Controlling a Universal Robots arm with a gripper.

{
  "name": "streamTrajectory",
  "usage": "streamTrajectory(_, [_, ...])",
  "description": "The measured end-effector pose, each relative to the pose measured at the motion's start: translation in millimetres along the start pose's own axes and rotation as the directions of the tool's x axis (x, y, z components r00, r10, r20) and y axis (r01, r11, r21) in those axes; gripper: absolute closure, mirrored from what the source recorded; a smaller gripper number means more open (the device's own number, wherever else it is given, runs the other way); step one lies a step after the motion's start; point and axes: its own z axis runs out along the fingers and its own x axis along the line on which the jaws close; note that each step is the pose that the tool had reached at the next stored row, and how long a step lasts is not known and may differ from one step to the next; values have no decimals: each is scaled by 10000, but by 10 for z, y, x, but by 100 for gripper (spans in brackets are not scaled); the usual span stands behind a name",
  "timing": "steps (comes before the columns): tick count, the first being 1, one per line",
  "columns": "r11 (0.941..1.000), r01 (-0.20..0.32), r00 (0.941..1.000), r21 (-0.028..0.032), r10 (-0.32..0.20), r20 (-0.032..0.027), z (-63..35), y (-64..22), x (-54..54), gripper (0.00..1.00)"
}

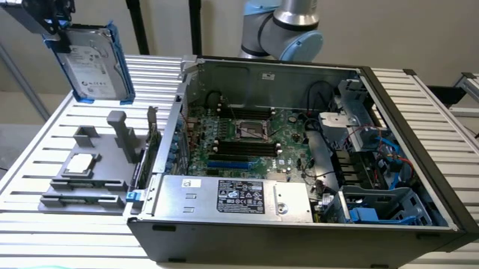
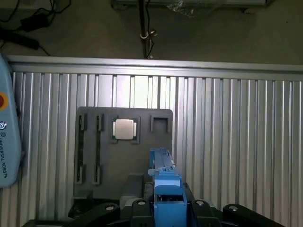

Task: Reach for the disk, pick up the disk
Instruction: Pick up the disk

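Note:
The disk (image 1: 93,61) hangs in the air at the exterior view's upper left. It is a silver-grey drive with a white label, framed by blue rails, upright and slightly tilted. My gripper (image 1: 54,27) is shut on its top end, well above the slatted table (image 1: 45,129). In the wrist view the disk (image 2: 165,182) shows edge-on as a blue rail running out between my black fingers (image 2: 139,208). It hangs over the grey holder (image 2: 124,151) on the table.
On the table below stands the grey holder (image 1: 93,168), with upright posts and a small square silver chip (image 1: 80,163). An open computer case (image 1: 299,140) takes up the middle and the exterior view's right. A teach pendant (image 2: 7,137) lies at the table's edge.

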Motion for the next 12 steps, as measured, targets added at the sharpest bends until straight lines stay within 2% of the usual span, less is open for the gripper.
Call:
streamTrajectory(6, [10000, -2, 10000, -86, 2, 1, -279, -257, 75, 67])
streamTrajectory(12, [9998, -5, 10000, -217, 5, 3, -559, -468, 165, 67])
